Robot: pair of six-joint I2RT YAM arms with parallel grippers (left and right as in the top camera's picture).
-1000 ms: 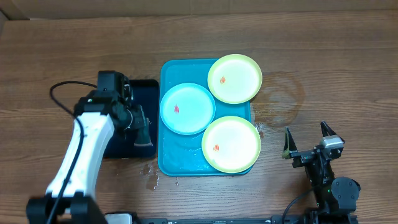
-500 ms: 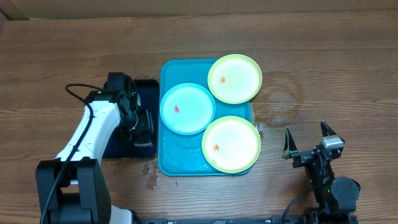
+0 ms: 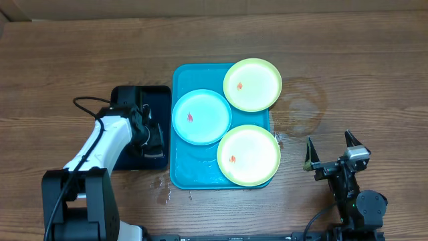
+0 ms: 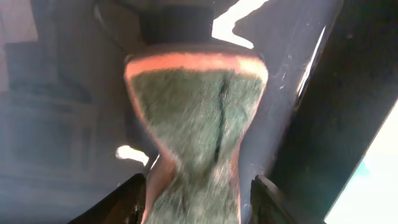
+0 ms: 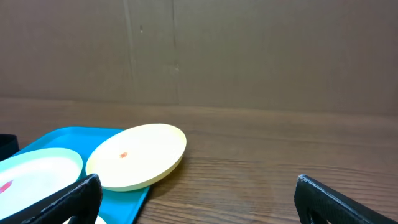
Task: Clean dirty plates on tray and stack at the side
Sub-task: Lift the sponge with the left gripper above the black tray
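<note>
L hand (image 3: pixel 154 137) hung over the small black rectangular tray (image 3: pixel 157 100) at the counter's (image 3: pixel 67 53) left-centre. The wrist view showed a green scouring sponge w/ orange edge (image 4: pixel 196 112) btwn its fingers (image 4: pixel 134 199). The fingers stood apart either side of the sponge's pinched waist; whether they pressed it or only flanked it, can't tell. R hand (image 3: pixel 329 152) sat wide apart and held nothing, near the counter's front-right corner. All 3 plates lay on the big turquoise plastic tray w/ raised rim (image 3: pixel 194 166), mid-counter, just beside the black tray's right edge. The light blue round plastic plate (image 3: pixel 201 117) sat against the tray's left rim. One pale yellow-green plate (image 3: pixel 252 84) overhung the far-right corner, and the other yellow-green plate (image 3: pixel 248 154) sat at the near-right corner. Each showed a small red-orange smear, so prob. none cleaned yet and none stacked at the side. Key relation: the blue plate lay directly to the L hand's right, across the 2 touching tray rims, so the L arm was clearly nearer. The sponge's long axis ran straight out from the hand. The R hand was nearer the near-right plate but well apart from it.
</note>
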